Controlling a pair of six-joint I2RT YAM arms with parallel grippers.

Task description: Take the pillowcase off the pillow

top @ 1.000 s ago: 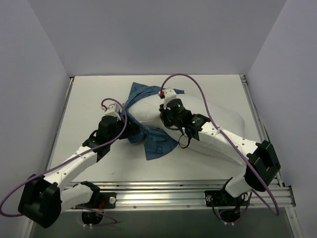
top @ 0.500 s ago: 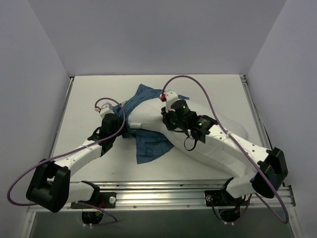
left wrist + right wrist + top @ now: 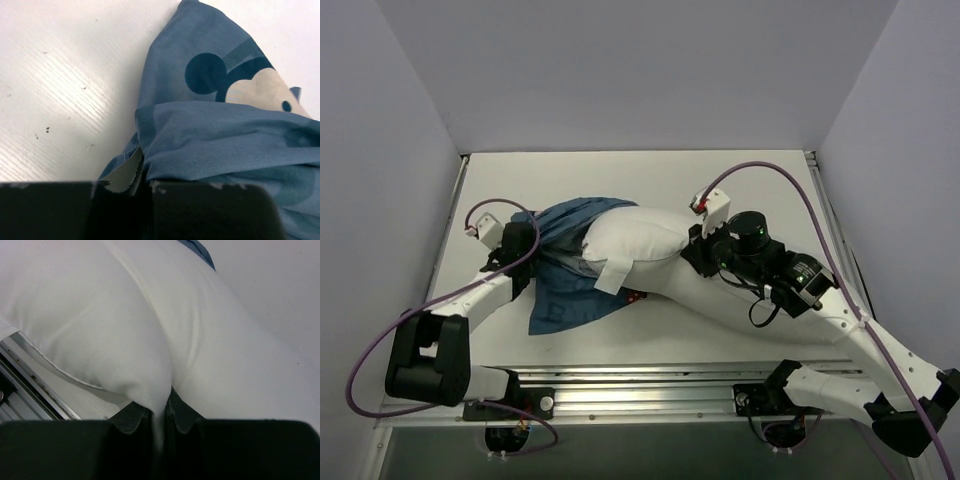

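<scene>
We've pulled apart: left hand (image 3: 142,181) clamps the pillowcase (image 3: 558,222), right hand (image 3: 167,409) pinches the pillow (image 3: 632,238), now mostly out.

Robot lab cell, plain grey walls (image 3: 620,70), white table (image 3: 740,185), aluminium mounting rail (image 3: 650,386)

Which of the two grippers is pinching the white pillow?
The right gripper: it is shut on a fold of the white pillow. The left gripper clamps the blue pillowcase instead.
</scene>
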